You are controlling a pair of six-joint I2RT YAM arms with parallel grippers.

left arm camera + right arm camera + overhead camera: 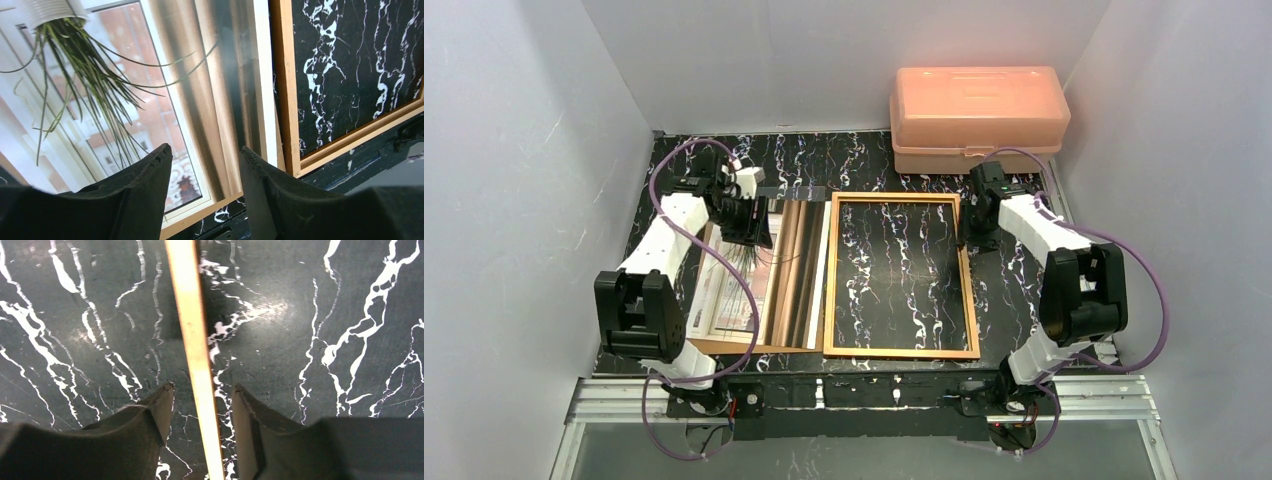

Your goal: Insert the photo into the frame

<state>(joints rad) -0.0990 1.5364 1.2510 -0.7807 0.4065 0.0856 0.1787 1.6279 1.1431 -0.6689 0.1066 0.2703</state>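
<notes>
Left claw (pixel 205 162) is held parted, empty; photo (pixel 150 100) is seen just beneath. Right claw (pixel 202 397) is spread astride a rail of the frame (pixel 192 330), unpinched. Photo's edge should be pinched shallowly, kept flat.

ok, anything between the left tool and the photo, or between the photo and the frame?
Only a clear sheet, over the photo. The left tool hangs open over the covered photo. The frame lies right beside it, only tabletop showing through its opening; the right tool straddles its right rail, open.
</notes>
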